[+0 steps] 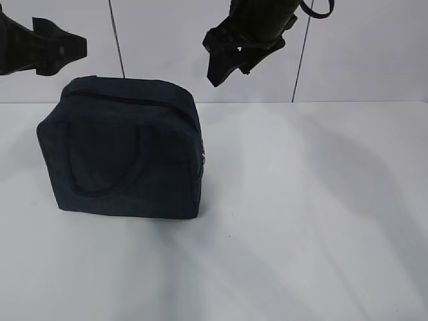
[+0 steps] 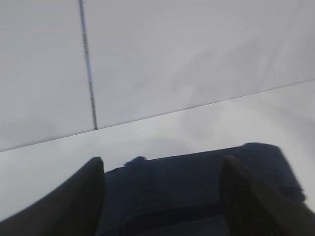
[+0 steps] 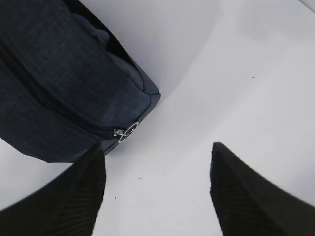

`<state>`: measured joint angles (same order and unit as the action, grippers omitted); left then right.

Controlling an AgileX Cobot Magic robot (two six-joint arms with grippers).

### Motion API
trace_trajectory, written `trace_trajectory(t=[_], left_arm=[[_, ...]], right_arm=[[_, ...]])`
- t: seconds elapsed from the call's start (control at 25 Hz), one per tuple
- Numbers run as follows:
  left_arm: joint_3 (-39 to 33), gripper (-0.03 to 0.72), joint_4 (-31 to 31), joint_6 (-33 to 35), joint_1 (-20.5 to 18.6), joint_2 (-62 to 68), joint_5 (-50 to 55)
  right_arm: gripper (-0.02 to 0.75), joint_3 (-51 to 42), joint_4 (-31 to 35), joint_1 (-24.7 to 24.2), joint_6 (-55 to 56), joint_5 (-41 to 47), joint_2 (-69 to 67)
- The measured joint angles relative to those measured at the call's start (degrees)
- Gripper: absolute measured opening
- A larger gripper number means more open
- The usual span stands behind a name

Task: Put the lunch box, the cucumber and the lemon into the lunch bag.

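Lunch bag (image 1: 124, 150) upright on bench (image 1: 301, 221), zipped. Left gripper (image 2: 162, 196) and right gripper (image 3: 157, 191) above it, fingers wide, empty.

Dark navy lunch bag (image 1: 124, 150) — silver ring pull (image 3: 129, 131) — white table (image 1: 314, 221).

Spread claw (image 3: 157, 191) beside zipped lunch bag (image 3: 59, 88)

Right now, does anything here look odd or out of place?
Nothing stands out. The lunch bag stands upright on the table, zipped shut, ring pull at the end. Both grippers, left and right, hang open above it.
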<state>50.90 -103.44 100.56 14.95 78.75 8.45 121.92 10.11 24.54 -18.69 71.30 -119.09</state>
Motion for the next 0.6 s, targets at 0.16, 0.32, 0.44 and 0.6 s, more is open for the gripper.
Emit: trace_trajectory(t=[0.16,0.32,0.44,0.6], left_arm=[[0.0,0.502,15.7,-13.4,0.0,0.0,9.6],[1.8,0.498,32.6,-26.0,-0.4,-0.3,17.6],[5.1,0.498,41.7,-33.7,-1.5,-1.8,21.4],[8.1,0.497,53.2,-43.9,-2.6,-5.0,26.8]], right_arm=[[0.507,-0.4,1.2,-1.9,0.6,0.1,2.0],[0.507,-4.2,2.3,-3.7,0.7,0.1,5.5],[0.507,-8.3,2.5,-4.0,0.7,0.1,8.4],[0.508,-12.3,2.9,-4.1,0.4,0.1,13.4]])
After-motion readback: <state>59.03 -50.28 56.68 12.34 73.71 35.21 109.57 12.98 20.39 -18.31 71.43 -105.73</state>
